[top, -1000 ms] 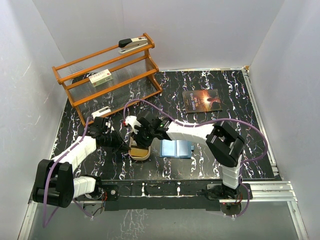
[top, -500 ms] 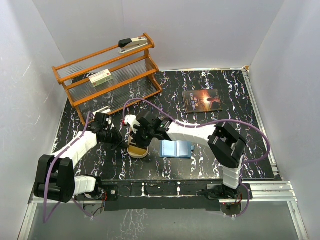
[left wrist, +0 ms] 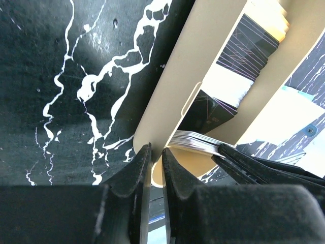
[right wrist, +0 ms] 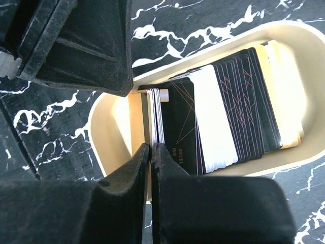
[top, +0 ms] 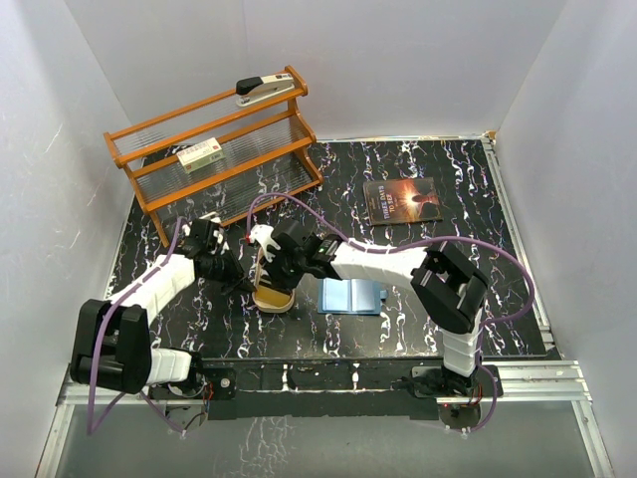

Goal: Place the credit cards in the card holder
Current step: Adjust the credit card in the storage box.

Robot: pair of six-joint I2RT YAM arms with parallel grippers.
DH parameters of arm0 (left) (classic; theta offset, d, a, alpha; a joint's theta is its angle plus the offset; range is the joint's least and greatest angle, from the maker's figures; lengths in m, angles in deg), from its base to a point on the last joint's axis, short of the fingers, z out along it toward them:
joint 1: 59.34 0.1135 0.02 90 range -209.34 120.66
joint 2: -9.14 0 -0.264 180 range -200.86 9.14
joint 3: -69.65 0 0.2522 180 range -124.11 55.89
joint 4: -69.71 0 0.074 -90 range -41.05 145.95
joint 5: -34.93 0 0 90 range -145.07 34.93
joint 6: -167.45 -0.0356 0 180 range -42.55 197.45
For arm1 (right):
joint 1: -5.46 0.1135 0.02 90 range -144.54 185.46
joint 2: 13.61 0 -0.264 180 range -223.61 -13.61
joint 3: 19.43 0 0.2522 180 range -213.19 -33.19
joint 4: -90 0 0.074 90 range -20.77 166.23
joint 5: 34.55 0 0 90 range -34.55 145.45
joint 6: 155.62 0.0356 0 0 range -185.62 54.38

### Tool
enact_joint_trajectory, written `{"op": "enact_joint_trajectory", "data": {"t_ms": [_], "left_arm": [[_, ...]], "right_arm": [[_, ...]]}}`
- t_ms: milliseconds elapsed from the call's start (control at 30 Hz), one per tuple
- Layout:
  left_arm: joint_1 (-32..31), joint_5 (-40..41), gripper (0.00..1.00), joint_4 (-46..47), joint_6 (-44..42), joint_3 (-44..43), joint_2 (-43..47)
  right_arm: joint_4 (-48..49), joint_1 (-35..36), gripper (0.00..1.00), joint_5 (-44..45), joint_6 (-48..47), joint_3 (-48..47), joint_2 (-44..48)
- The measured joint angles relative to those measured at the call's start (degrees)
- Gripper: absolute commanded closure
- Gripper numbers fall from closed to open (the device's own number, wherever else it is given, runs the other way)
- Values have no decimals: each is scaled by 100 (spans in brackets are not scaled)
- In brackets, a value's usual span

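The credit cards (right wrist: 223, 117), dark with a white band, stand as a stack in the tan wooden tray (right wrist: 109, 137). My right gripper (right wrist: 151, 148) is shut on the edges of a few cards at the stack's end (right wrist: 156, 114). From above it reaches into the tray (top: 267, 267). My left gripper (left wrist: 155, 152) is shut on the tray's end rim (left wrist: 172, 101), at the tray's left side (top: 247, 283). The blue card holder (top: 351, 296) lies open on the table just right of the tray.
An orange wire rack (top: 214, 149) with a stapler (top: 265, 88) and a white-green box (top: 200, 154) stands at the back left. A dark book with an orange glow (top: 401, 201) lies at the back right. White walls enclose the table.
My left gripper has moved a little farther back with the tray, still shut on its rim. My right gripper stays in the tray on the cards.
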State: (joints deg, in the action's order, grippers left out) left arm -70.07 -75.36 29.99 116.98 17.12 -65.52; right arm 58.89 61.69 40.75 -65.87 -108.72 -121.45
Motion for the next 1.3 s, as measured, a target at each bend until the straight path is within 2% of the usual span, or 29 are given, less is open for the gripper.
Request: {"op": "enact_joint_trajectory", "data": {"t_ms": [133,500,733,933,1100,1267,1300], "left_arm": [[0,125,94,-11,-153,-181,-149],[0,223,92,-85,-664,-411,-293],[13,289,94,-31,-1086,-601,-428],[11,203,95,28,-1405,-629,-481],[11,122,95,76,-1587,-634,-516],[11,59,95,111,-1692,-654,-575],[11,55,94,111,-1709,-656,-577]], "right_arm": [[116,42,94,433,74,-2,0],[201,76,94,796,81,-2,0],[240,-83,98,461,284,-2,0],[251,-356,91,81,649,-2,-11],[254,-492,95,-11,835,-2,-15],[258,-575,90,-122,966,-2,-15],[256,-584,93,-129,973,-2,-15]]}}
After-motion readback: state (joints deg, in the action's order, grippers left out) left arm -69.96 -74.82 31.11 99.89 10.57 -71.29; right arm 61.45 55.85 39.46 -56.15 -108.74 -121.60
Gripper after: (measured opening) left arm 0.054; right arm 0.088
